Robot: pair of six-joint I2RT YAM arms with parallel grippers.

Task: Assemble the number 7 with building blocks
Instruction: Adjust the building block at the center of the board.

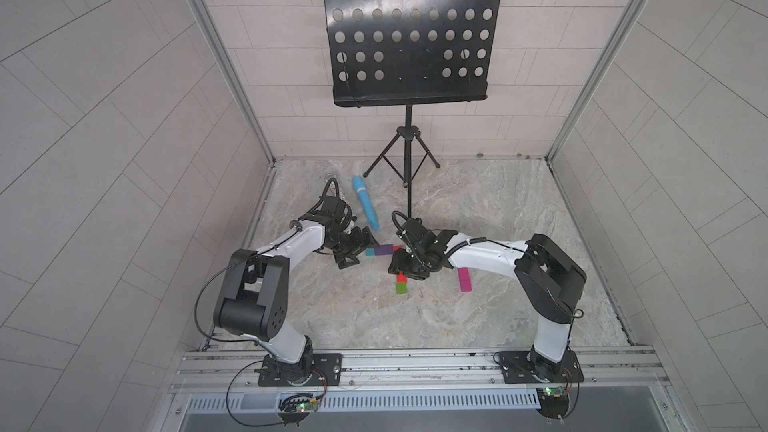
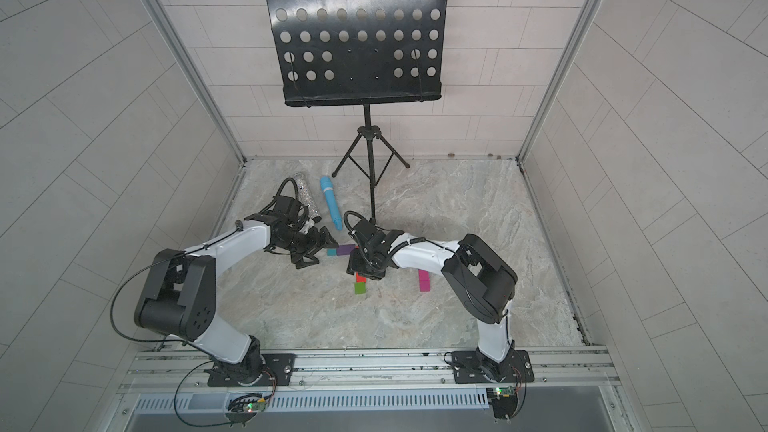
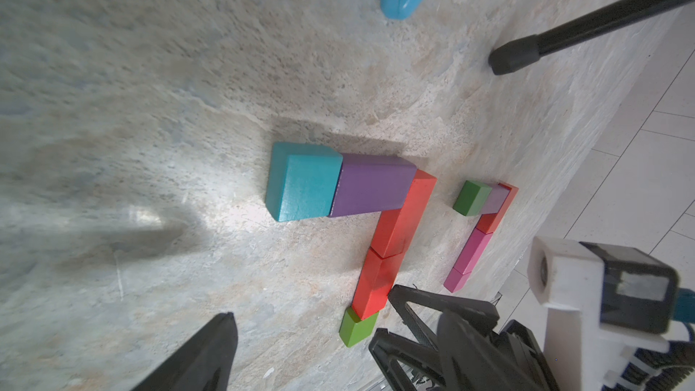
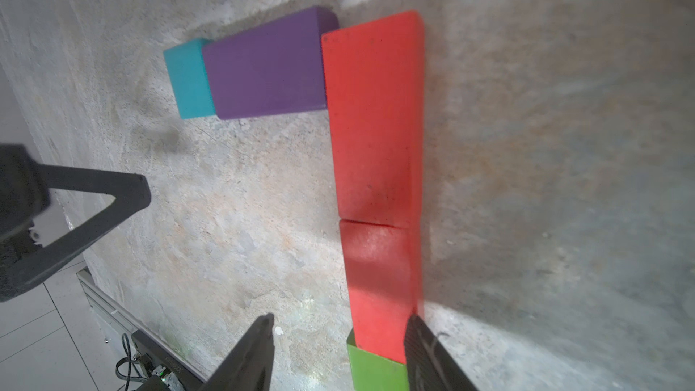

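Observation:
Building blocks lie on the stone floor in a 7 shape: a teal block (image 3: 301,182) and a purple block (image 3: 372,186) form the bar, and a long red block (image 4: 372,118), a short red block (image 4: 380,287) and a green block (image 4: 376,370) form the stem. My right gripper (image 4: 340,332) stands open low over the stem's end, one finger against the short red block's side. My left gripper (image 1: 360,250) is open beside the teal end and holds nothing. Under the right arm lies a second group of green, pale purple, red and magenta blocks (image 3: 475,250).
A blue microphone (image 1: 365,203) and a glittery tube (image 2: 307,197) lie behind the left arm. A black music stand (image 1: 409,39) rises at the back; one tripod foot (image 3: 511,58) rests near the blocks. Walls close in the floor on three sides.

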